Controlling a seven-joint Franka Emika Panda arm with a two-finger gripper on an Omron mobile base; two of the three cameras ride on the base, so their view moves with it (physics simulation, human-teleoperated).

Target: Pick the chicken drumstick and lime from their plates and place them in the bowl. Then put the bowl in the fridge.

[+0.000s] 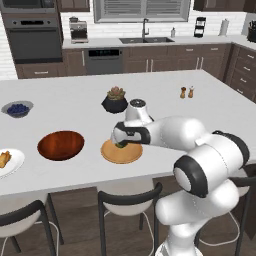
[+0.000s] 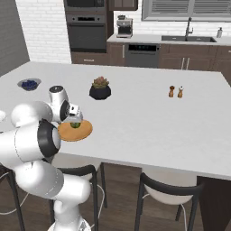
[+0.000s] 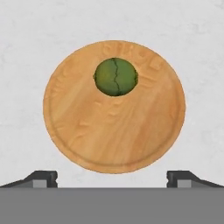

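The dark green lime (image 3: 116, 77) lies on the flat tan wood plate (image 3: 113, 131), off-centre. My gripper (image 3: 113, 178) hangs open just above that plate (image 1: 121, 152), fingers wide apart and holding nothing. From the base views the lime (image 2: 76, 125) peeks out just under the gripper (image 2: 75, 121). Left of the wood plate sits the reddish-brown wooden bowl (image 1: 61, 145). Further left, at the picture's edge, the chicken drumstick (image 1: 4, 159) rests on the white plate (image 1: 12, 162). The fridge is out of view.
A grey bowl of blueberries (image 1: 18, 108) and a black succulent pot (image 1: 115, 100) stand farther back on the island. Two small shakers (image 1: 187, 92) are at the back right. Dark stools (image 1: 127, 200) line the near counter edge.
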